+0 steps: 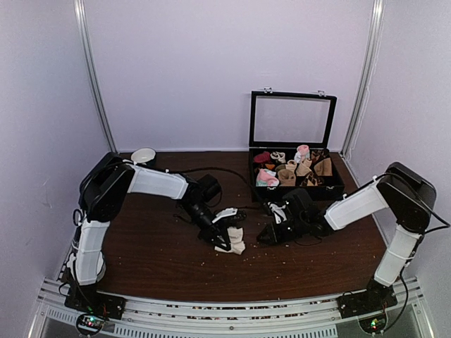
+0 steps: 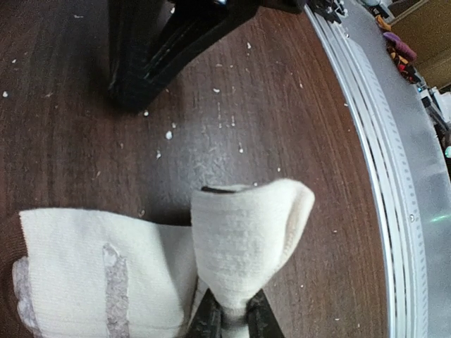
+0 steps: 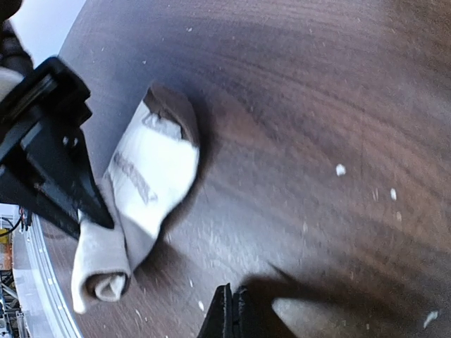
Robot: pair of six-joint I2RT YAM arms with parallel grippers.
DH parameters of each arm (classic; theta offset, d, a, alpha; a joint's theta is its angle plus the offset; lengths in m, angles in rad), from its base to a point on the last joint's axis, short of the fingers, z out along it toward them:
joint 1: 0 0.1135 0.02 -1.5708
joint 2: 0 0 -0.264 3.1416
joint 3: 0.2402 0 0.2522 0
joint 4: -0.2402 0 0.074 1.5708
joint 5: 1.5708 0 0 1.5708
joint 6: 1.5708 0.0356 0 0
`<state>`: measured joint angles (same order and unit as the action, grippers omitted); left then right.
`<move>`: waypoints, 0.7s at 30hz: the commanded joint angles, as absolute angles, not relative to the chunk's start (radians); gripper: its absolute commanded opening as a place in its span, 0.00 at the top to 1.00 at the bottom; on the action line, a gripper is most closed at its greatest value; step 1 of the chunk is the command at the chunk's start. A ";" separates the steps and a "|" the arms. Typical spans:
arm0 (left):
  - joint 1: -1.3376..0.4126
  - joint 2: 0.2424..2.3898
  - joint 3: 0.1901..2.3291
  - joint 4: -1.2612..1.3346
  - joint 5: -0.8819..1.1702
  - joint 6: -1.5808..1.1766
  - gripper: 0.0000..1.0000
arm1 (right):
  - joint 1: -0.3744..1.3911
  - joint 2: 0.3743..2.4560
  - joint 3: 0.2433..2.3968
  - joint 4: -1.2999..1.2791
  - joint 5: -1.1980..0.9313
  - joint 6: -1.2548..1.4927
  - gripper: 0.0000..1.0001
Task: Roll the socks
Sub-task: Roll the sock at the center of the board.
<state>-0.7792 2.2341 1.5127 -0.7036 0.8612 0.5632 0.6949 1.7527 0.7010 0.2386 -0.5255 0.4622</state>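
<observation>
The socks (image 1: 232,239) lie in a pale cream bundle near the table's middle. In the left wrist view the socks (image 2: 91,267) lie flat at lower left, and a folded flap (image 2: 246,232) stands up pinched between my fingers. My left gripper (image 2: 232,318) is shut on that flap; it shows in the top view (image 1: 224,232) over the bundle. In the right wrist view the socks (image 3: 144,190) lie at left with a rolled end (image 3: 102,278). My right gripper (image 3: 234,313) is shut and empty, just right of the socks (image 1: 266,236).
A black open-lidded box (image 1: 331,189) at back right holds several rolled socks, some pink and white (image 1: 266,176). A white cup (image 1: 144,155) stands at back left. The metal rail (image 2: 394,169) marks the table's near edge. White crumbs dot the dark wooden table (image 1: 155,253).
</observation>
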 commanded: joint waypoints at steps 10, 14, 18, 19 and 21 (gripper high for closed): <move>-0.709 2.423 1.601 -0.955 0.931 0.561 0.93 | 0.844 1.424 0.557 0.230 -0.201 0.161 0.87; -0.701 2.449 1.626 -0.993 0.953 0.575 0.93 | 0.994 1.344 0.622 0.098 0.259 0.064 0.79; -0.701 2.454 1.636 -1.009 0.953 0.588 0.93 | 1.038 1.291 0.605 0.133 0.518 0.032 0.00; -0.701 2.455 1.640 -1.013 0.955 0.589 0.93 | 1.038 1.309 0.603 0.144 0.579 0.090 0.00; -0.700 2.459 1.652 -1.029 0.960 0.597 0.93 | 1.022 1.322 0.606 0.118 0.513 0.196 0.00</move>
<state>-0.7071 2.3909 1.6547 -0.9657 1.0855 0.5667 1.0428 1.2980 0.6010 0.1673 0.3149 0.1024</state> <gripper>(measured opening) 0.095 0.909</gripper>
